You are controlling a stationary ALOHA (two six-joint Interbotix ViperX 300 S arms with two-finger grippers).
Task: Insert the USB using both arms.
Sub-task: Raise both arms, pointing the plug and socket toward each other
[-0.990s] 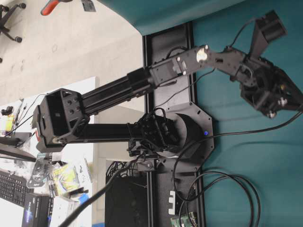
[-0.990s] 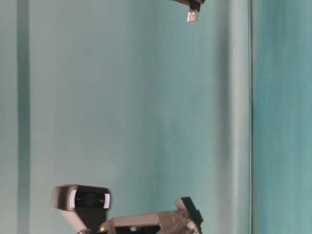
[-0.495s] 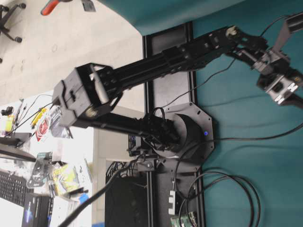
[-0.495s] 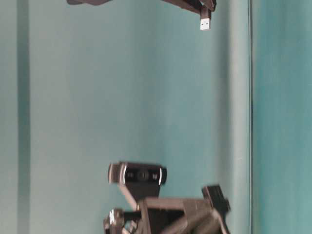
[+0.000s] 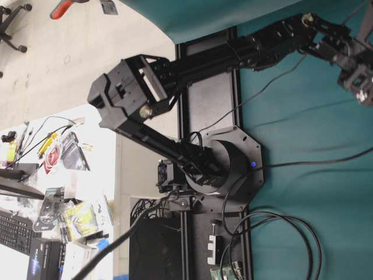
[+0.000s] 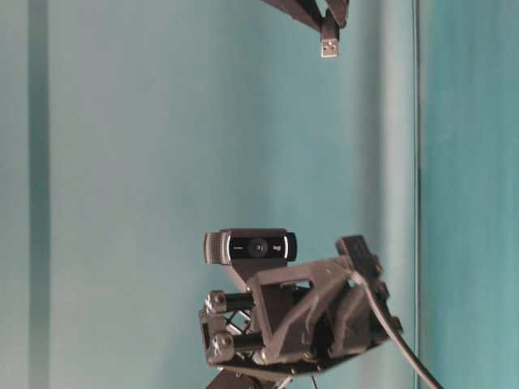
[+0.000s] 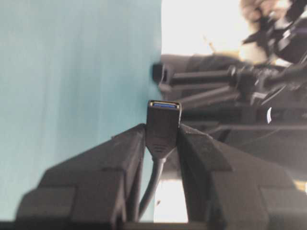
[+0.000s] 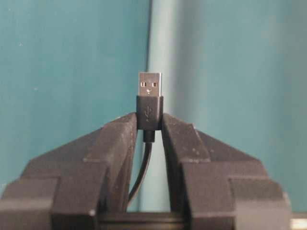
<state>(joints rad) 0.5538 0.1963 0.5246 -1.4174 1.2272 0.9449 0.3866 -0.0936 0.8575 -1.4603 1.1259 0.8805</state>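
Observation:
My right gripper is shut on a black USB plug, whose metal tip sticks out past the fingers. In the table-level view this plug hangs from the right gripper at the top edge. My left gripper is shut on a black USB socket with a blue insert; its cable runs back between the fingers. The left arm reaches to the upper right in the overhead view, with its fingers cut off by the frame edge. Its wrist stands well below the plug.
Black cables loop on the teal cloth beside the arm's round base. A black frame rail runs behind the base. A cluttered white table lies at the left. A wrist camera sits atop the left wrist.
The left arm has swung toward the upper right of the overhead view, and its wrist has risen into the table-level view. The plug has shifted slightly at the top.

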